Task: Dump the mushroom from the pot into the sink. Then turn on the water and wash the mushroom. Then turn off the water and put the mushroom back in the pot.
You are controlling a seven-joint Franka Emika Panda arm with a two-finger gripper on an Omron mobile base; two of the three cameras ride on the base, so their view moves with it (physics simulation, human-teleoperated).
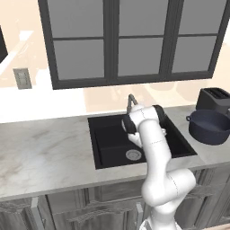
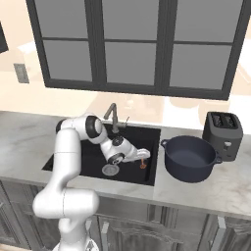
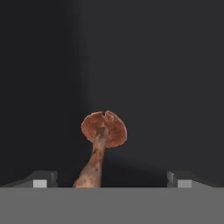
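The mushroom lies on the floor of the black sink, its reddish-brown cap pointing away from the hand and its pale stem running back between the fingertips. My gripper is open, one fingertip on each side of the stem and clear of it. In the right base view the gripper reaches low into the basin's right end, just above the mushroom. The navy pot stands upright on the counter right of the sink; the same pot shows in the left base view.
A grey faucet rises behind the basin, with no water running. The steel drain sits left of the hand. A black toaster stands behind the pot. Marble counter stretches left of the sink.
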